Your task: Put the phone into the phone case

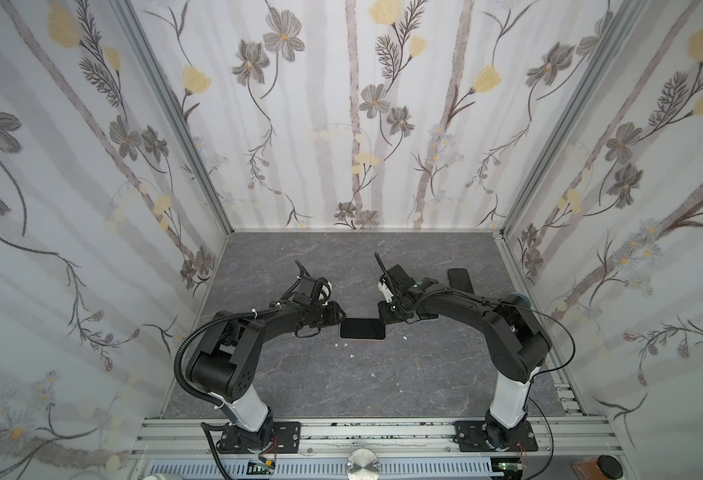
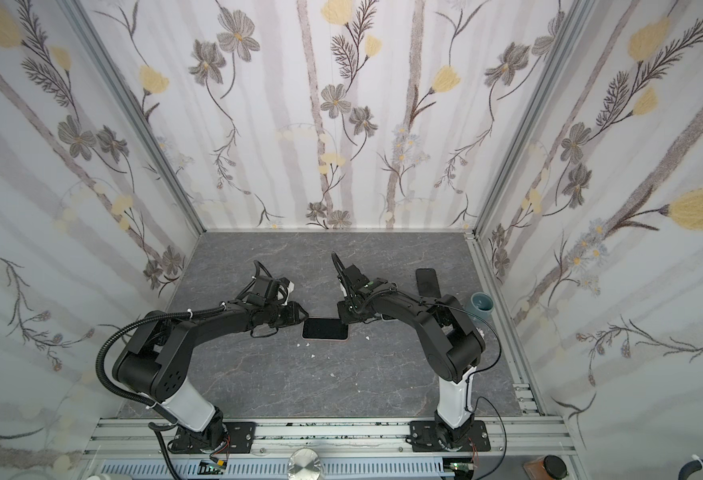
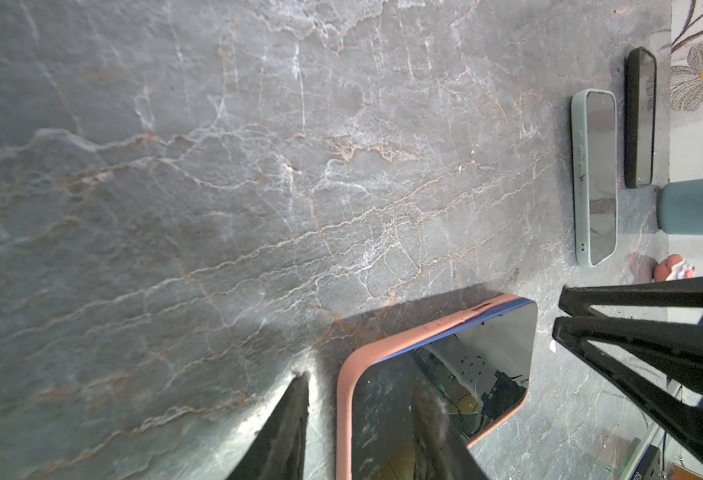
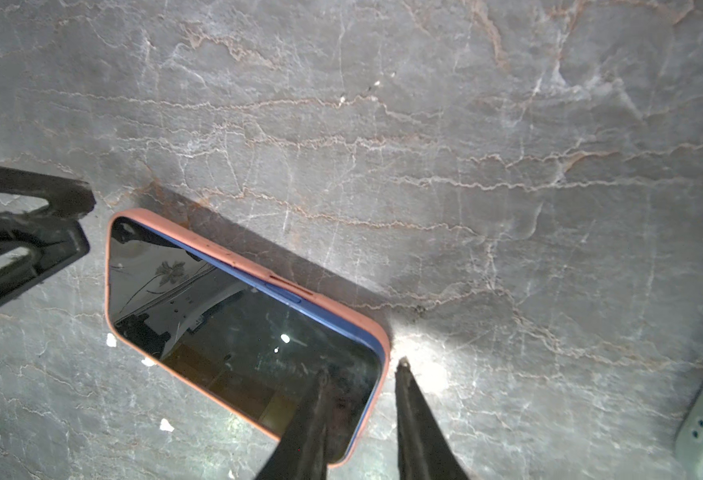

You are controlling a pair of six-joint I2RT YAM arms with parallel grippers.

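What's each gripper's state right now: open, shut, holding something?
Left gripper: open, jaws straddling one end rim of the salmon-pink rubbery phone case, not clamped.
Right gripper: open, straddling the opposite end rim, not clamped.

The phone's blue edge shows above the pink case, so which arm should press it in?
Probably right. The phone sits proud, blue edge exposed, at the end of the case by the right gripper, one finger over the phone there. By the left gripper the case lip covers it.
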